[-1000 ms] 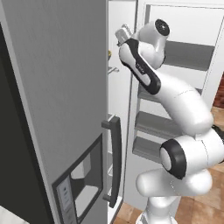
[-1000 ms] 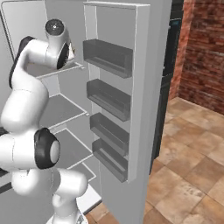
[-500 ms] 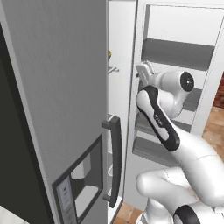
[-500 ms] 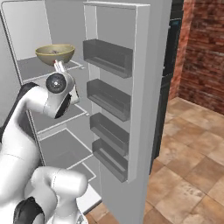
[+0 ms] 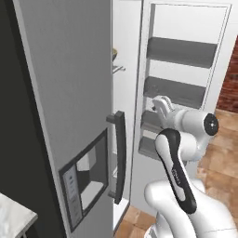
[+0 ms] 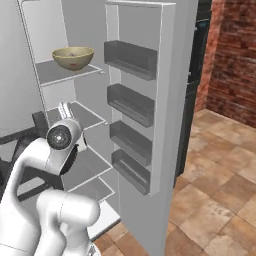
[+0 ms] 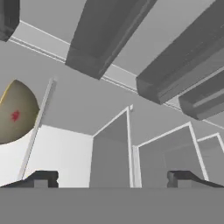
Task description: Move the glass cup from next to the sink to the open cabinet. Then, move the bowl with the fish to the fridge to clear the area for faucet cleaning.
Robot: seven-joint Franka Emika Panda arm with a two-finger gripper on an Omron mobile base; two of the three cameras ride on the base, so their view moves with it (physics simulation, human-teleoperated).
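So the bowl point(image 6: 73, 57) is sitting on the top shelf point(image 6: 57, 73) inside the fridge point(image 6: 150, 100), door swung wide. I can't really make out the fish in it from here, just a reddish speck in my hand view. My gripper point(image 7: 111, 178) is spread wide with nothing in it, hanging below that shelf, well apart from the bowl and aimed into the fridge.
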